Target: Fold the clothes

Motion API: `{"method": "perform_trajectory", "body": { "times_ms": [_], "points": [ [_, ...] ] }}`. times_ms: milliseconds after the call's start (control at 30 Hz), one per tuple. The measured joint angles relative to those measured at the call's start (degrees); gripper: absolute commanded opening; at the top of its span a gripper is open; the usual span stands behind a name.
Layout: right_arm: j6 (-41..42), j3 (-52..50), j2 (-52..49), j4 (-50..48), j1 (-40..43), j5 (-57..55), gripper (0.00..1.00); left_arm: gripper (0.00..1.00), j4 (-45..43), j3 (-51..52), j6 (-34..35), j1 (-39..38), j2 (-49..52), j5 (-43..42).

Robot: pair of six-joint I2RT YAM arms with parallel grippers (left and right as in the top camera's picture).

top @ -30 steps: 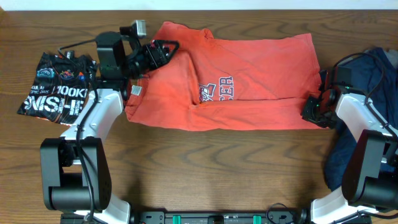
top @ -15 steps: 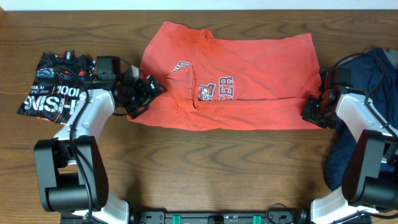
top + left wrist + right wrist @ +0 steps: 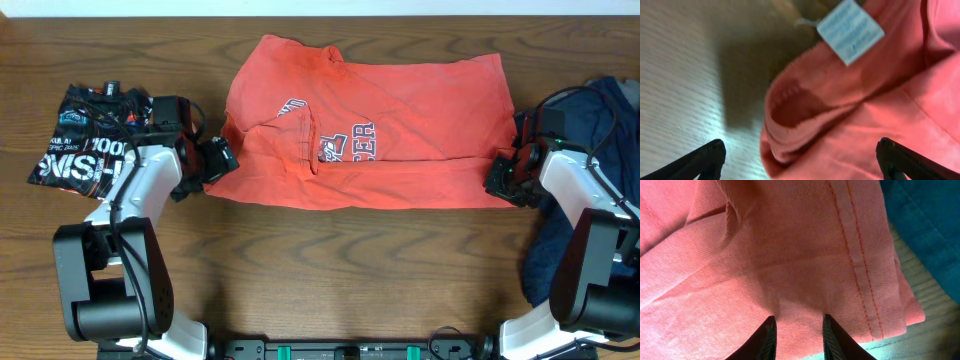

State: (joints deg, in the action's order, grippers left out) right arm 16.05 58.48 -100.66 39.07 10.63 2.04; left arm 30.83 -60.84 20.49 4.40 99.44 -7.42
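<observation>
Cotton tee, so soft, light, floppy: coral-red T-shirt (image 3: pixel 380 130) lies flat mid surface (image 3: pixel 350 260). Its 3 o'clock edge lies under the part-shut, empty right tool (image 3: pixel 502 180); the left tool (image 3: pixel 218 160) gapes wide, empty, at 9 o'clock by the collar (image 3: pixel 790 100). Grab hems or seams, I'd say.

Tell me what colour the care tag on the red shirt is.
The tag is pale blue, clearest in the left wrist view.
</observation>
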Motion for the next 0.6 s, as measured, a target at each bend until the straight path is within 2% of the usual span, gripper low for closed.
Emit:
{"method": "perform_trajectory", "body": {
  "times_ms": [133,200,267,300,400,433,500,567,600],
  "points": [
    [0.0,0.0,0.0,0.3,0.0,0.0,0.29,0.95,-2.1,0.1,0.0,0.0,0.2,0.3],
    [0.0,0.0,0.0,0.5,0.0,0.0,0.29,0.88,-2.4,0.1,0.0,0.0,0.7,0.3],
    [0.0,0.0,0.0,0.5,0.0,0.0,0.29,0.74,-2.5,0.1,0.0,0.0,1.5,0.2],
    [0.0,0.0,0.0,0.5,0.0,0.0,0.29,0.71,-2.4,0.1,0.0,0.0,2.1,0.2],
    [0.0,0.0,0.0,0.5,0.0,0.0,0.29,0.66,-2.3,0.1,-0.9,0.0,3.8,0.1],
    [0.0,0.0,0.0,0.5,0.0,0.0,0.29,0.6,-2.3,0.1,-0.8,0.0,4.2,-0.1],
    [0.0,0.0,0.0,0.5,0.0,0.0,0.29,0.35,-2.3,0.1,-0.6,0.0,4.7,-0.1],
    [0.0,0.0,0.0,0.6,0.0,0.0,0.29,0.06,-2.0,0.1,-1.0,0.0,5.0,-0.1],
    [0.0,0.0,0.0,0.7,0.0,0.0,0.29,0.06,-1.8,0.1,-0.8,0.0,5.0,-0.1]
  ]
}}
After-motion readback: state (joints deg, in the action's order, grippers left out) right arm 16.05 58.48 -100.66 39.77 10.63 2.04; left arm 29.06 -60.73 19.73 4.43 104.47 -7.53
